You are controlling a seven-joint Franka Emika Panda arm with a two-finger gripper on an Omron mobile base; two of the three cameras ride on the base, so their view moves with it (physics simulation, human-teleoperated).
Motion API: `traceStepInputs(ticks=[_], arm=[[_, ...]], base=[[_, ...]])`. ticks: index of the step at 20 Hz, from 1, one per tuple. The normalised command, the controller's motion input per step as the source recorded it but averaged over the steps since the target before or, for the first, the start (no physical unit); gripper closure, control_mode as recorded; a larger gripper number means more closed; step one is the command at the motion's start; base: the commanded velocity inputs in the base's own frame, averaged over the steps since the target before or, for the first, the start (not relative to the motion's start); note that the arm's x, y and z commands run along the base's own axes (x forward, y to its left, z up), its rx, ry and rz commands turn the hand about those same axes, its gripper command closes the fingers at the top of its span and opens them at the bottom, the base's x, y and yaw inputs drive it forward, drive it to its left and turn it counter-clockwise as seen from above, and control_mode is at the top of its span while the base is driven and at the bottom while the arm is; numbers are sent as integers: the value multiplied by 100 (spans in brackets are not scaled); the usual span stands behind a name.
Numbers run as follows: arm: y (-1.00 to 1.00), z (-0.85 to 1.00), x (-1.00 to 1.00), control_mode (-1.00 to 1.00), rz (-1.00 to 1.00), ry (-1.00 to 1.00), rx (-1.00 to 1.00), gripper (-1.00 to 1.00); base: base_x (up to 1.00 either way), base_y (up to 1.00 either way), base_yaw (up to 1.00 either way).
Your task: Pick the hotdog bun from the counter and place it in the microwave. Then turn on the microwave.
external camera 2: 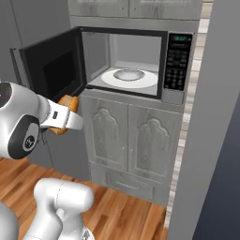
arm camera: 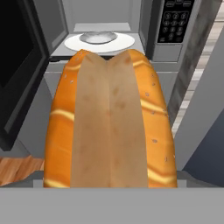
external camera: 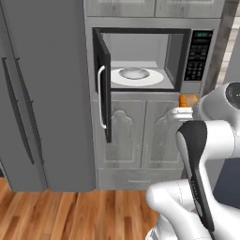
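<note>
Before open microwave [arm camera: 103,30], held hotdog bun [arm camera: 111,122] shows orange crust, tan split.

The white arm rises from the base, elbow bent, with its forearm reaching forward at about chest height. The gripper [external camera 2: 65,117] points ahead roughly level, its jaws spread wide and clamped around the hotdog bun [arm camera: 111,122], carried lengthwise.
</note>
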Motion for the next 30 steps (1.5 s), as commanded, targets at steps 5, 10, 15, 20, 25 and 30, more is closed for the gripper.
traceStepInputs(ticks=[5,10,15,20,25,30], arm=[[0,0,0,100,0,0,0,100],[0,0,0,100,0,0,0,100],[0,0,0,100,0,0,0,100],[0,0,0,100,0,0,0,100],[0,0,0,100,0,0,0,100],[0,0,0,100,0,0,0,100]], base=[[31,0,-3],[31,0,-3],[32,0,-4],[35,0,-4],[35,0,-4],[35,0,-3]])
